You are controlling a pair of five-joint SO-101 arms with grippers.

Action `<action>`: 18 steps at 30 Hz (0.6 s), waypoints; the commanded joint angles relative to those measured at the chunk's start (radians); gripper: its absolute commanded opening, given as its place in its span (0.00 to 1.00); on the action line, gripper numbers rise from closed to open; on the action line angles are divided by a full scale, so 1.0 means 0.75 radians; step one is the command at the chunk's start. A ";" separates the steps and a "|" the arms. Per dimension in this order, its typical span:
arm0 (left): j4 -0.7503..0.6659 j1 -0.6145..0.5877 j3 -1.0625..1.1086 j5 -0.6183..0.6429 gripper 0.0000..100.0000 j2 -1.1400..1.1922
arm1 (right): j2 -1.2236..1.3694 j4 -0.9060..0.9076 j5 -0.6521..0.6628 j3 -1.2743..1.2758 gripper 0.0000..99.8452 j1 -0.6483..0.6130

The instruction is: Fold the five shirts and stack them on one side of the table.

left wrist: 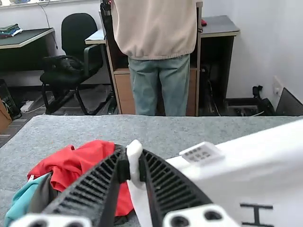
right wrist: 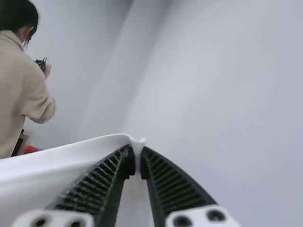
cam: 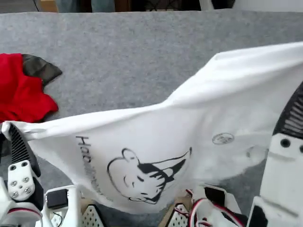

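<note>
- Two grippers hold one white T-shirt (cam: pixel 156 142) up over the grey table (cam: pixel 132 52). The cloth is stretched between them, and its black cartoon print (cam: pixel 147 175) faces the high camera.
- At the near edge, the shirt's lower hem hangs just above the arms' bases (cam: pixel 90 215).
- The left gripper (left wrist: pixel 134 163), at the near left of the table, has its ribbed black jaws pressed together on a bunched edge of the shirt.
- The right gripper (right wrist: pixel 137 152), on the right side, likewise pinches a fold of the white fabric between closed jaws.
- Farther back at the left edge, a crumpled red shirt (cam: pixel 21 92) lies on the table, touching a dark garment (cam: pixel 41 68) behind it.
- In the left wrist view, a teal garment (left wrist: pixel 18 205) lies against the red one.
</note>
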 commanded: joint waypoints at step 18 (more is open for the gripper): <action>-0.074 -0.011 -0.003 -0.006 0.03 -0.012 | -0.138 -0.164 0.223 0.208 0.01 0.006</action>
